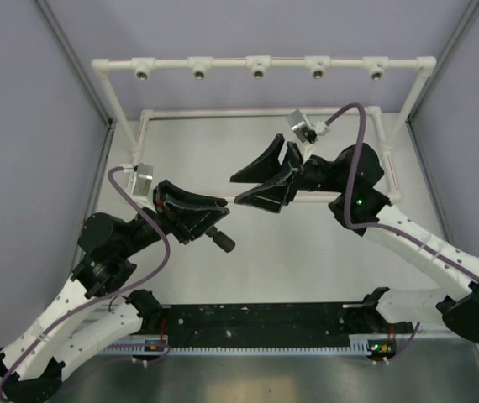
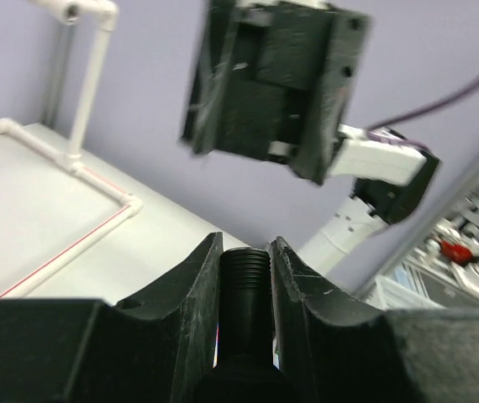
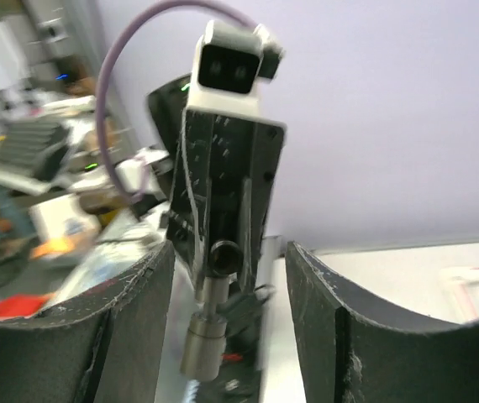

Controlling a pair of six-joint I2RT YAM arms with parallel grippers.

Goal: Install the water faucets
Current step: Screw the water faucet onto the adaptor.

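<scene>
My left gripper (image 1: 210,217) is shut on a black water faucet (image 1: 222,242), held above the table. In the left wrist view the faucet's threaded end (image 2: 245,273) sticks up between the closed fingers (image 2: 191,294). The right wrist view looks at that threaded end (image 3: 227,256) head-on, with a grey cylindrical handle (image 3: 205,340) hanging below it. My right gripper (image 1: 238,189) is open and empty, a short way to the right of the faucet and pointing toward it. Its fingers (image 3: 328,302) frame the faucet without touching it. It also hangs overhead as the right gripper (image 2: 273,84) in the left wrist view.
A white pipe frame (image 1: 258,63) with several metal-ringed sockets runs across the back. Its lower rails (image 1: 223,112) border the table's rear half, and one rail (image 2: 63,256) shows in the left wrist view. A black strip (image 1: 256,323) lies along the near edge between the arm bases.
</scene>
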